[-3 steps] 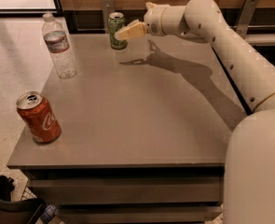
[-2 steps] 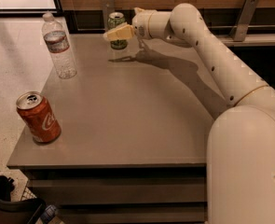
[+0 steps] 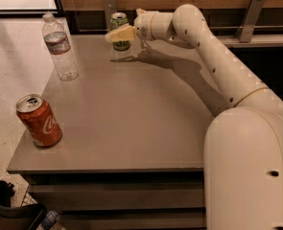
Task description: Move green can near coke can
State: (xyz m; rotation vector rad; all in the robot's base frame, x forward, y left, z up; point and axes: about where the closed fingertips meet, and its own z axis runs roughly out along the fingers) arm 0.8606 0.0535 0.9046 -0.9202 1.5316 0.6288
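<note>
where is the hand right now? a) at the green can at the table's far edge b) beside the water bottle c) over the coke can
a: the hand is at the green can at the far edge of the table, well away from the coke can at the front left corner.

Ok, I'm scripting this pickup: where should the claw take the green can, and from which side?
Grip the green can mid-body, across its round wall, level, from the side away from the water bottle, where the claw is now. It stands upright with straight sides, suiting a sideways pinch.
</note>
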